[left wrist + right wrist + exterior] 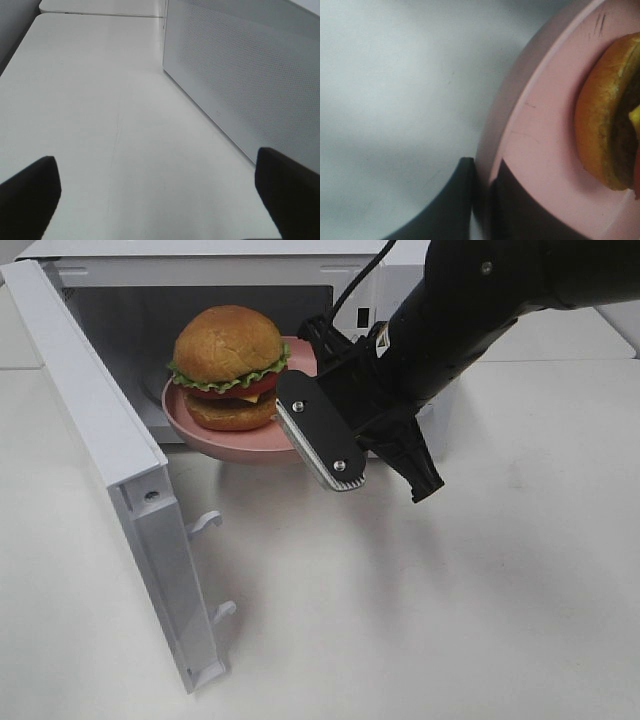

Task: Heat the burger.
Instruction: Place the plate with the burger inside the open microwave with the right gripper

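The burger (229,365) sits mid-plate (200,428). The plate is half through the microwave (120,325) mouth, with its near edge out over the sill. The right gripper (305,425) pinches the plate's right rim, so the cavity lies ahead and to its left. The left gripper (160,192) hangs wide over the table (100,100), holding nothing.

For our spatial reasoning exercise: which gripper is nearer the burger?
Right. The right gripper is shut on the pink plate, just beside the burger; the left gripper hangs open over the table beside the microwave.
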Action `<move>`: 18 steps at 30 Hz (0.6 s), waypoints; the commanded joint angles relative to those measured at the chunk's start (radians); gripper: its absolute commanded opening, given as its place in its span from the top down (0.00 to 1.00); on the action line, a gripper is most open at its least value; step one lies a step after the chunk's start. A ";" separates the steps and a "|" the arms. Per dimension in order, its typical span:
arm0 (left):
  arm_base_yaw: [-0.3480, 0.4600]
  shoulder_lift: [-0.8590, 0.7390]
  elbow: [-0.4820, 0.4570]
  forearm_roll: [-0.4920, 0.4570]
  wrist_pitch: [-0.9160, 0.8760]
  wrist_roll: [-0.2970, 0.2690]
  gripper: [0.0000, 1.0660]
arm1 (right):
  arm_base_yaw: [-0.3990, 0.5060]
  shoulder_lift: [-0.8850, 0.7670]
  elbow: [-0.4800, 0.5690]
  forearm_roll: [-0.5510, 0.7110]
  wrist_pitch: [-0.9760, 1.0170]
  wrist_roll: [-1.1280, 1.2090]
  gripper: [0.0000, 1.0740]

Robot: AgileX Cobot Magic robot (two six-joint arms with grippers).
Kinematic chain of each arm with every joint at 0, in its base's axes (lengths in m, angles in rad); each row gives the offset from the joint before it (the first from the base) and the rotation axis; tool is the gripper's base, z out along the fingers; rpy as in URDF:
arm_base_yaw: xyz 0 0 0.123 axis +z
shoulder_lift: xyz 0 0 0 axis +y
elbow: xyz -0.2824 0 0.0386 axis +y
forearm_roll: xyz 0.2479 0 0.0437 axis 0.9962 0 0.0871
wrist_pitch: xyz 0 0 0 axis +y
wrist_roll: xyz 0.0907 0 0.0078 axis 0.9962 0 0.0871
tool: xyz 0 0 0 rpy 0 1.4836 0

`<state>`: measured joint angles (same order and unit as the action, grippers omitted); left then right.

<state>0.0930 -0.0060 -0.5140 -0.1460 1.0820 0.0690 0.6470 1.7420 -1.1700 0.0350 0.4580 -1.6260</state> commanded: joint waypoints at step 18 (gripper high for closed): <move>0.003 -0.016 0.000 -0.001 -0.014 0.000 0.08 | -0.003 0.135 -0.173 -0.007 -0.087 0.056 1.00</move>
<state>0.0930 -0.0060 -0.5140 -0.1460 1.0820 0.0690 0.6470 1.8820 -1.3130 0.0310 0.4370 -1.5940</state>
